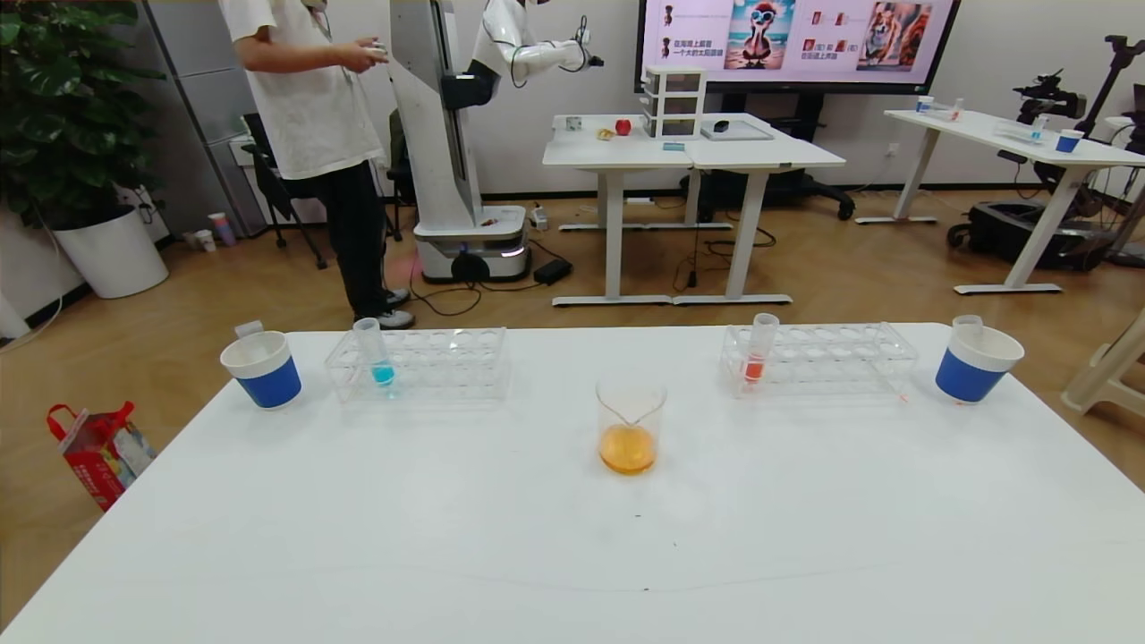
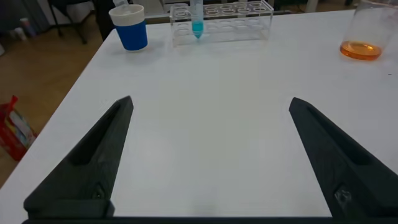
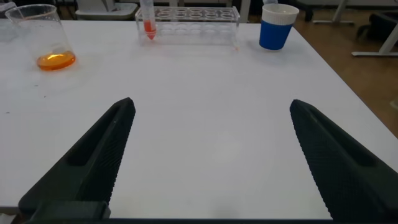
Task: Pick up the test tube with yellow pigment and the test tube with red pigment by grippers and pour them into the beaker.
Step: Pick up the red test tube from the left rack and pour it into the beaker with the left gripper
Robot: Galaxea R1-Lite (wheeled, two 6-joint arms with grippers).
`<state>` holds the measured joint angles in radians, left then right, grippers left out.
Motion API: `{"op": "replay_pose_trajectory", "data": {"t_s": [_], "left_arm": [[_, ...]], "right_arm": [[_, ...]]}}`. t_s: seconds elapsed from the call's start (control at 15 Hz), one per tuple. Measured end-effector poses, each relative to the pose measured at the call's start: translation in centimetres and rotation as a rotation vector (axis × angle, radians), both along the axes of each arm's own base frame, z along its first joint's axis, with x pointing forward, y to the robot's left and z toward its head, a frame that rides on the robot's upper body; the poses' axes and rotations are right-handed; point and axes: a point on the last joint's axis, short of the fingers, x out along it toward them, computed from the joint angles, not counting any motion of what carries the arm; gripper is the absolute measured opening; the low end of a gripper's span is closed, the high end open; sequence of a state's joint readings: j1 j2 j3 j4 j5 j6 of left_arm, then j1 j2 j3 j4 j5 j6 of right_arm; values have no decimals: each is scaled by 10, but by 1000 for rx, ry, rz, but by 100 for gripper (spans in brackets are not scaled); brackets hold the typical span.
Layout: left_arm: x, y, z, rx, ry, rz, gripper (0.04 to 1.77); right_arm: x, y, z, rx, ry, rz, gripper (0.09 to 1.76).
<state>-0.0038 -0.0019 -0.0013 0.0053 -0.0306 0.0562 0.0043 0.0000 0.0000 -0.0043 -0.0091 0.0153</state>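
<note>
Showing both tools (image 2: 211, 106) (image 3: 211, 106) spread wide, wrists cropped, beaker (image 1: 630, 424) orange-filled

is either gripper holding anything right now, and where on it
Nothing is held. The left gripper and right gripper are both open over bare table.

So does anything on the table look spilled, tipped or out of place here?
No spill or tipping shows. One oddity: the clear glass beaker already holds orange liquid, and no yellow tube is visible; only a red-liquid tube and a blue-liquid tube stand racked.
</note>
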Motion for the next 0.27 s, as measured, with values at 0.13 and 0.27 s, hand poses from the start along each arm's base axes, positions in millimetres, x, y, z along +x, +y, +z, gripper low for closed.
{"op": "replay_pose_trajectory", "data": {"t_s": [0.13, 0.27], "left_arm": [[0, 0, 0, -4, 1, 0, 175], [0, 0, 0, -11, 1, 2, 175]], "right_arm": [[0, 0, 0, 0, 0, 0, 174], [0, 0, 0, 0, 0, 0, 174]]}}
